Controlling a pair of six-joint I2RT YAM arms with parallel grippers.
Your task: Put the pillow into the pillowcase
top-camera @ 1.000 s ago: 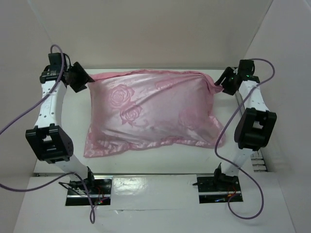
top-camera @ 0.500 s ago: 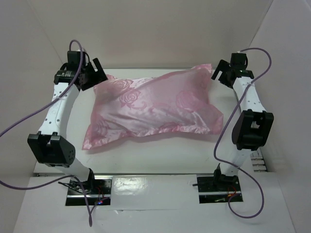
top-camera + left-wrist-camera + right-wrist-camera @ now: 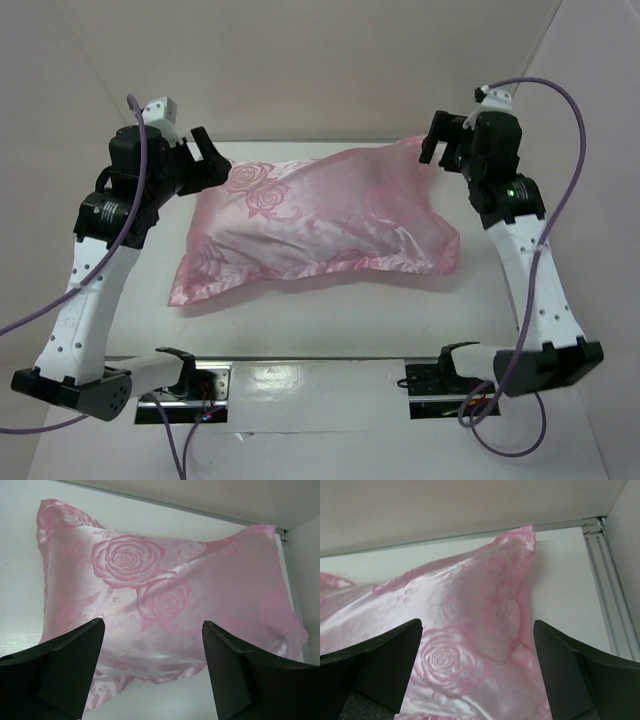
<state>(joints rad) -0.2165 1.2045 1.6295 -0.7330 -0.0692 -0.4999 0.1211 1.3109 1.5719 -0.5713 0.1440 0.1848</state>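
The pink satin pillowcase (image 3: 320, 220) with woven roses lies plump across the middle of the white table. It also shows in the left wrist view (image 3: 165, 600) and in the right wrist view (image 3: 460, 630). The white pillow does not show; it is hidden, and the case bulges as if filled. My left gripper (image 3: 205, 160) is open and empty, raised above the case's far left corner. My right gripper (image 3: 442, 142) is open and empty, raised above the case's far right corner. Neither gripper touches the cloth.
White walls enclose the table at the back (image 3: 320, 60) and on both sides. A metal rail (image 3: 607, 575) runs along the table's right edge. Purple cables (image 3: 570, 120) loop from both arms. The arm bases (image 3: 180, 385) sit at the near edge.
Both grippers have let go of the pillowcase's far corners, opened and lifted up and back. The case has settled onto the table, its far edge sagging.
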